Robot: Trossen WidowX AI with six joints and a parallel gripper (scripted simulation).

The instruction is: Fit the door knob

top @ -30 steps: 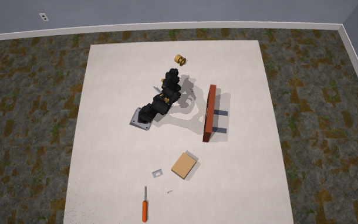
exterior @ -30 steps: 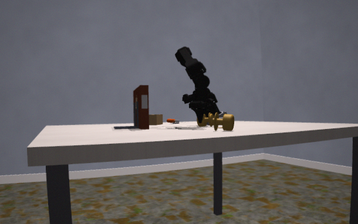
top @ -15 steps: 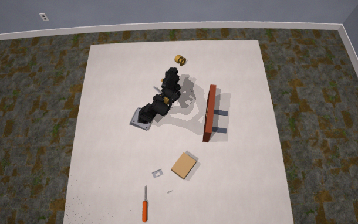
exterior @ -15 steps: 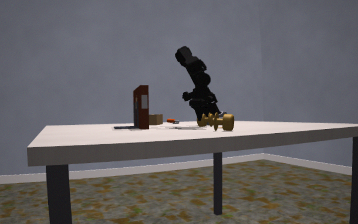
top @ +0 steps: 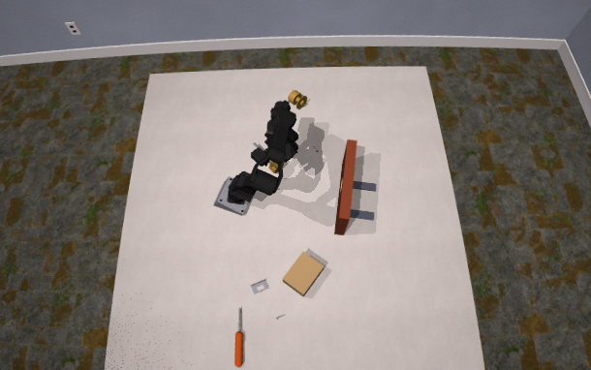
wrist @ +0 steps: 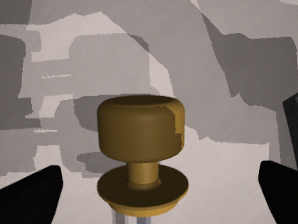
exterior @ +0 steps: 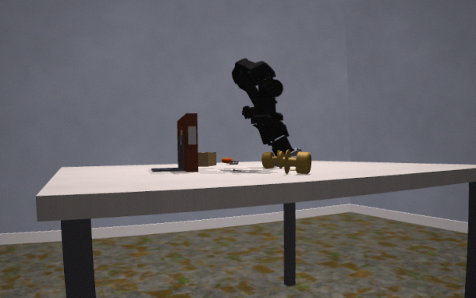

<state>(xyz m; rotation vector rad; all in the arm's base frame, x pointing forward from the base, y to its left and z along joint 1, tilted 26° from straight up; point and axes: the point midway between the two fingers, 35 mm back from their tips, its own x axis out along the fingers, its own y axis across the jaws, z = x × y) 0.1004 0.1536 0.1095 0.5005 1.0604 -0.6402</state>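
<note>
Gripper (exterior: 282,150) (wrist: 161,174) wide open and holding nothing, tipped down over a brass door knob (top: 273,167) (exterior: 268,160) (wrist: 141,131), which lies on the white table (top: 194,291) (exterior: 117,181) and shows between the fingers in the wrist view. From left to right, seen from above: a gray base plate (top: 241,209) carries the black arm (top: 281,128) (exterior: 266,101); an orange-handled screwdriver (top: 238,348) (exterior: 227,160); the knob, partly hidden beneath the arm; a second brass knob (top: 297,99) (exterior: 298,162); a tan block (top: 303,273) (exterior: 207,159); and an upright red-brown wooden panel (top: 348,186) (exterior: 191,154), well apart from the knob.

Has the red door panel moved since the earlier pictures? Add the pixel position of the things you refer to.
No. In the top view, the red door panel (top: 348,179) (exterior: 191,156) stands at the same place relative to the arm's base plate (top: 225,204).
</note>
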